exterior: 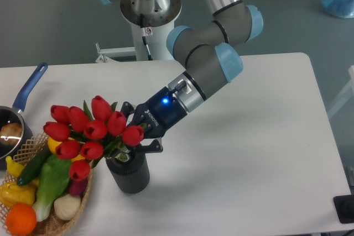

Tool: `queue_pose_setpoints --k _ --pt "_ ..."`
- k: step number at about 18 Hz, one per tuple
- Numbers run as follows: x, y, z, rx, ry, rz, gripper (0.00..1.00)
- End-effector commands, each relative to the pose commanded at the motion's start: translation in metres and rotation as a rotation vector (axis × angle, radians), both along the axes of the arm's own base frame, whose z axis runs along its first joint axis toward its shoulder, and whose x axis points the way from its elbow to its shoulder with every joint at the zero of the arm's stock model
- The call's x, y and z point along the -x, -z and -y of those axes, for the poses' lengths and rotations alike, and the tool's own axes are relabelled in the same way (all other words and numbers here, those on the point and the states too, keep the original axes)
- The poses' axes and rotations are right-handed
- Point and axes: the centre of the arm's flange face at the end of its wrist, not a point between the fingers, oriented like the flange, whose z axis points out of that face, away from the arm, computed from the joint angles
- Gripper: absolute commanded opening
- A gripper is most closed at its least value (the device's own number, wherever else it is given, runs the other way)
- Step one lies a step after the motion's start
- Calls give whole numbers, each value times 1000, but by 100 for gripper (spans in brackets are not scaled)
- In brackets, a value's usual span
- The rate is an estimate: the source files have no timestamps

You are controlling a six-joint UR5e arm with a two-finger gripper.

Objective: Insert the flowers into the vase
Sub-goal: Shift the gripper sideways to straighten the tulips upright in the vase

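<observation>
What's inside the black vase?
Green stems of the red tulips go down into the mouth of the vase, with the robot's hand right above. The tulips and hand cover the opening, so how deep the stems reach can't be seen.

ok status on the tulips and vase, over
Gripper shut on the flowers at the stems. Bunch tilted left, stem ends at the vase mouth. Basket close on the left, under the blooms.
</observation>
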Motion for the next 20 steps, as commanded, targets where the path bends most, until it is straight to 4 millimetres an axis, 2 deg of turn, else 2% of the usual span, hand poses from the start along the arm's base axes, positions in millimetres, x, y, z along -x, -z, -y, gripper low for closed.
queue_pose_setpoints --k 4,16,20 --pt "3 7 6 -5 -4 -11 17" --pt "-7 31 13 1 8 -5 18" --pt "-6 33 14 0 7 -6 19"
